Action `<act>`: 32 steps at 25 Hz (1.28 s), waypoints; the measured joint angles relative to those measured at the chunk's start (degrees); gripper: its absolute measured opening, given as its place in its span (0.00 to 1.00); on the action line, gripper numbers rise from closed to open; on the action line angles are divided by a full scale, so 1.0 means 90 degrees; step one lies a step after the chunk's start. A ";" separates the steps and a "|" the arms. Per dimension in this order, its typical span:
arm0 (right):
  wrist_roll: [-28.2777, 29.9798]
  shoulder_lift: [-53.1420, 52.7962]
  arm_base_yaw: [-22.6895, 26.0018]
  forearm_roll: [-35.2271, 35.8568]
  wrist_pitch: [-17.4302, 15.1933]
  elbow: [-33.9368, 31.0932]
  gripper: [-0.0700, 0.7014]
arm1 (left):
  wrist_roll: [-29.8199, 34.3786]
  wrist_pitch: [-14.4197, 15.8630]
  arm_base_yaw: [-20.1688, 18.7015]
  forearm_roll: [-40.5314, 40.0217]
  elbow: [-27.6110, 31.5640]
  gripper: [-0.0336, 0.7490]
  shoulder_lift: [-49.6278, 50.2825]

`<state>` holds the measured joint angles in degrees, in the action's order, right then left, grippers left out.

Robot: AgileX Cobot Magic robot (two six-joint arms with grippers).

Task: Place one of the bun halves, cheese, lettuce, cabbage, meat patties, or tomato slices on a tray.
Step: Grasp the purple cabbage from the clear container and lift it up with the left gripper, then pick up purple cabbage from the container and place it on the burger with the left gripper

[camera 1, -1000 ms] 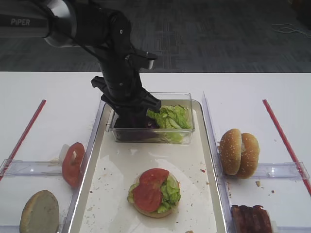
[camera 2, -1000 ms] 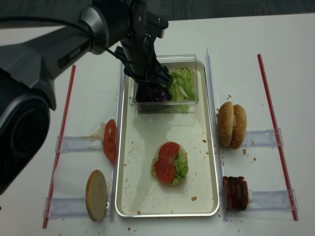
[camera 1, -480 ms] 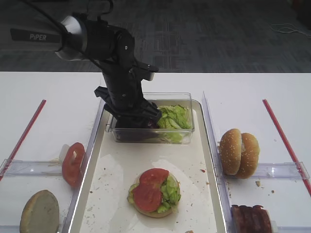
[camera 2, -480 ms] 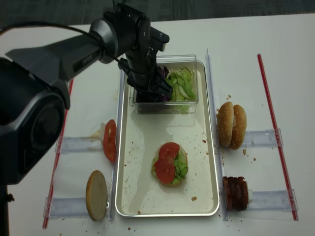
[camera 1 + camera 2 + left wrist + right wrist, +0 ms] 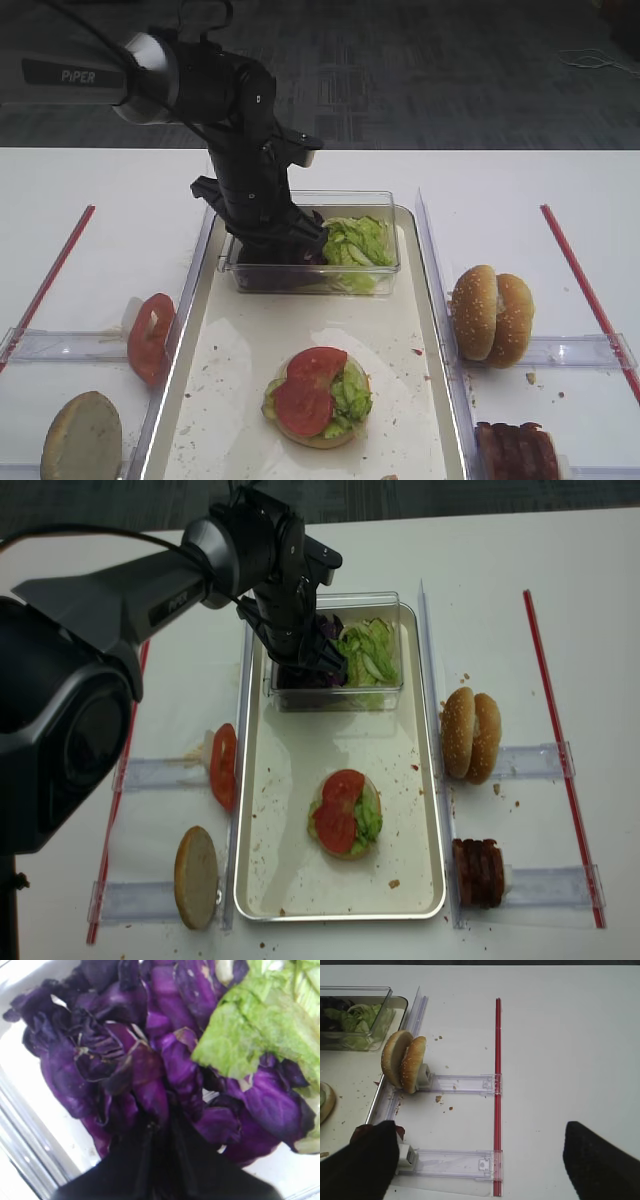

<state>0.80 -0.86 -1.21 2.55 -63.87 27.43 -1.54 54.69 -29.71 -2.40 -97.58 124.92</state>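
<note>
My left gripper (image 5: 160, 1127) reaches down into the clear plastic box (image 5: 385, 272) at the back of the tray (image 5: 250, 340) and is shut on a purple cabbage (image 5: 150, 1075) leaf. Crinkly green lettuce (image 5: 260, 1030) fills the box's right half (image 5: 368, 652). At the tray's middle lies a bun half topped with lettuce and tomato slices (image 5: 310, 392). My right gripper (image 5: 480, 1160) hangs open over the table to the right of the tray, nothing between its fingers.
Two bun halves (image 5: 490, 315) stand on edge in a holder right of the tray, with meat patties (image 5: 515, 450) nearer the front. Left of the tray stand tomato slices (image 5: 150, 335) and another bun half (image 5: 82, 438). Red strips (image 5: 585, 285) mark both sides.
The left gripper has sunk a little deeper into the box and its jaws have shut on the purple cabbage. Nothing else has moved.
</note>
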 joint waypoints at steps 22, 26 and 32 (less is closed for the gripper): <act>0.0011 0.0000 0.0000 0.0000 0.0000 0.0000 0.98 | 0.0054 0.0630 0.0000 -0.0021 0.0000 0.10 -0.1472; 0.0011 0.0000 0.0000 0.0000 0.0000 0.0000 0.98 | 0.0171 0.1078 0.0000 -0.0021 0.0000 0.10 -0.1472; 0.0011 0.0000 0.0000 0.0000 0.0000 0.0000 0.98 | 0.0283 0.1682 0.0000 -0.0030 0.0000 0.10 -0.1472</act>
<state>0.90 -0.86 -1.21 2.55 -63.87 27.43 1.00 69.82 -29.71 -2.66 -97.58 111.67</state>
